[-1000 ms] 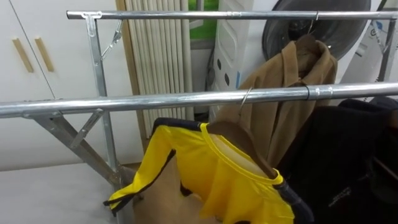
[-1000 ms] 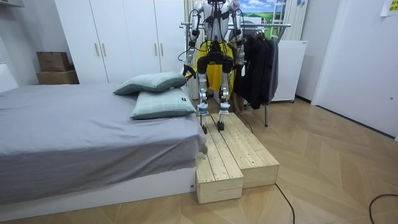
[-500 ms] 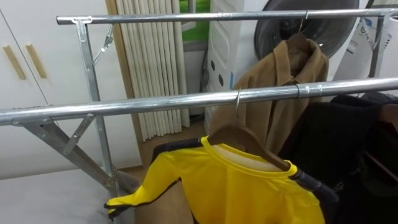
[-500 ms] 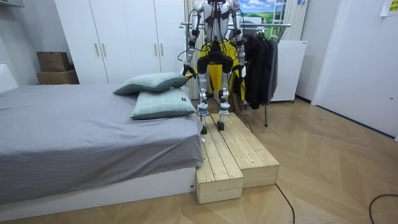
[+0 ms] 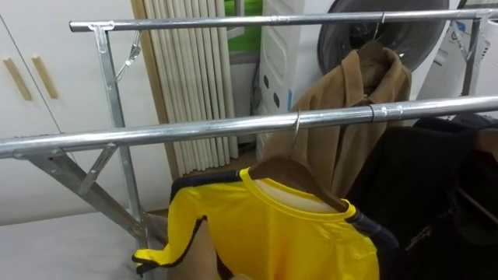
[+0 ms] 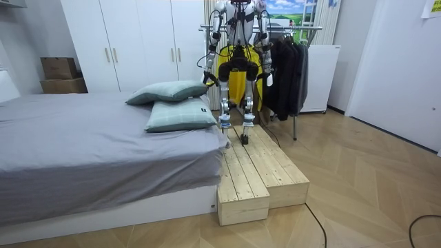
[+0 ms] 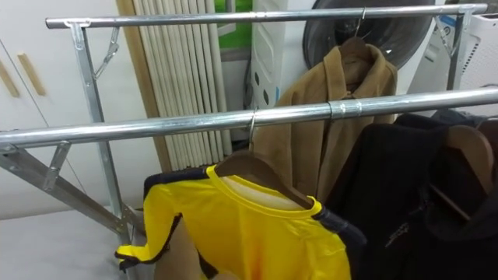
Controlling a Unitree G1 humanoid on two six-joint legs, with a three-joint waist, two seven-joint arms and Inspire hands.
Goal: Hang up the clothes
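Note:
A yellow shirt (image 5: 272,233) with dark trim hangs on a wooden hanger (image 5: 292,173). The hanger's hook sits over the near metal rail (image 5: 156,132) of the clothes rack, right in front of me. One yellow sleeve droops toward the lower left. In the room view I stand on a wooden platform (image 6: 258,172) facing the rack, with the yellow shirt (image 6: 223,69) just beyond my body. My left hand (image 6: 206,78) and right hand (image 6: 265,71) hang low at my sides, too small to read.
A tan coat (image 5: 358,109) hangs from the far rail (image 5: 233,22). Black clothes (image 5: 436,179) fill the near rail's right end. White wardrobe doors (image 5: 31,78) stand to the left. A bed (image 6: 89,145) with pillows (image 6: 176,103) lies beside the platform.
The shirt and hanger have swung to a gentler tilt on the rail. The head camera shifted a little a second ago.

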